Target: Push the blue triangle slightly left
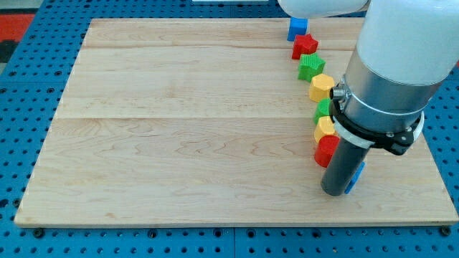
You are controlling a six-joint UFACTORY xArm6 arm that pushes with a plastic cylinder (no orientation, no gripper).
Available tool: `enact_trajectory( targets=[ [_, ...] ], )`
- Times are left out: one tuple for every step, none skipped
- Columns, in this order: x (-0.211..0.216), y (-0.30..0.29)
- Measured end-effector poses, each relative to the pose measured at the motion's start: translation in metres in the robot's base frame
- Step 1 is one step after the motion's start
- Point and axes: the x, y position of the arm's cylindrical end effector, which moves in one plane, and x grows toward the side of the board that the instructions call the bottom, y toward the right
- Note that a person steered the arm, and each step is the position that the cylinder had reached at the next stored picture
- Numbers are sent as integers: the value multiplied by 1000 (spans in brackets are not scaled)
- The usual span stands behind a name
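The blue block (356, 178), likely the blue triangle, shows only as a thin sliver near the board's lower right; its shape is mostly hidden behind the rod. My tip (335, 193) rests on the board just left of that sliver, touching or nearly touching it. A curved line of blocks runs up from there: a red block (327, 150) right above the tip, a yellow block (326, 128), a partly hidden green block (324, 109), a yellow hexagon (321, 87), a green star (310, 67), a red star (304, 46) and a blue cube (297, 27).
The wooden board (179, 129) lies on a blue perforated table (21, 93). The arm's wide white and grey body (391, 79) covers the board's right side and hides whatever lies under it. The board's bottom edge is close below the tip.
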Motion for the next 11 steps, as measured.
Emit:
enact_trajectory(
  targets=[
    [0, 0],
    [0, -5],
    [1, -13],
    [6, -14],
    [12, -14],
    [30, -14],
    [43, 20],
    [13, 87],
    [-15, 39],
    [-31, -58],
    [-34, -127]
  ],
)
